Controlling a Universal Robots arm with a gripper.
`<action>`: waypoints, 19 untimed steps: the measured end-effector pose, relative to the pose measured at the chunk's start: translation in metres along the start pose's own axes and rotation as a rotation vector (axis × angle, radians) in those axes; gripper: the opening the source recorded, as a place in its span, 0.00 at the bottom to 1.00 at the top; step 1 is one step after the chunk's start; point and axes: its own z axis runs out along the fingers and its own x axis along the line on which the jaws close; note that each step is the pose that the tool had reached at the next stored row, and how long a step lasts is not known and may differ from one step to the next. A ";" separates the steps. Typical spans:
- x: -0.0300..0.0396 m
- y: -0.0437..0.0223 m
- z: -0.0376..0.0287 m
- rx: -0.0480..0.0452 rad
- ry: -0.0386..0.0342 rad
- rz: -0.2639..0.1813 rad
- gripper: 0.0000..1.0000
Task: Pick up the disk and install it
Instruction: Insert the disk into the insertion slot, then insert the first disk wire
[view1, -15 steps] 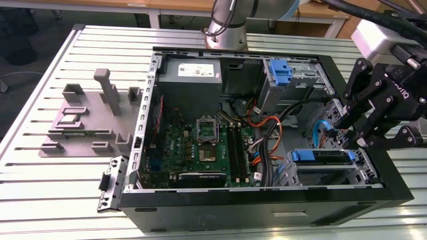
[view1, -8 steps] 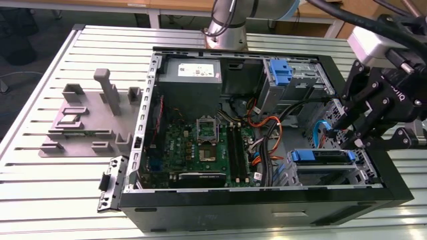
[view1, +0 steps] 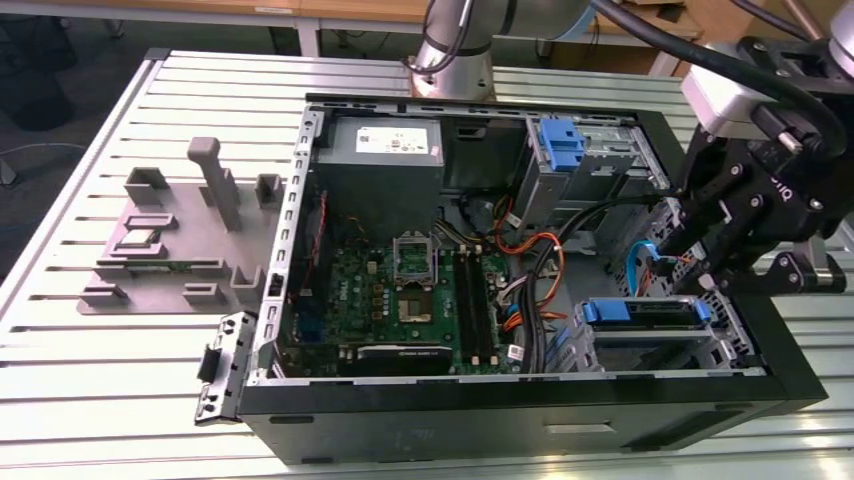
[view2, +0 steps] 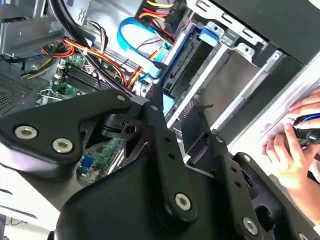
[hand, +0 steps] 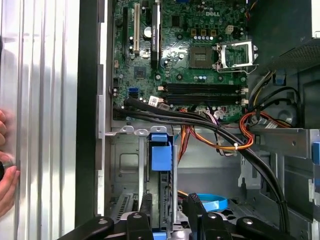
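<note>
Fingers (hand: 193, 206) of the arm hang spread over the drive cage (hand: 125, 165), one on each side of the disk (hand: 159, 150) and clear of it, gripping nothing. In the exterior view the disk (view1: 641, 312) sits in that cage, inside the open computer case (view1: 534, 420) toward the exterior view's right, beside the green motherboard (view1: 387, 290). A person's hand (hand: 6, 175) rests on the slatted table (hand: 40, 100) just outside the case wall.
</note>
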 end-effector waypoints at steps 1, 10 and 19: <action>-0.0014 0.0000 0.0005 0.0001 0.0002 -0.002 0.42; -0.0022 -0.0001 0.0040 0.0019 0.0012 -0.028 0.42; -0.0023 0.0000 0.0006 0.0019 0.0010 -0.028 0.42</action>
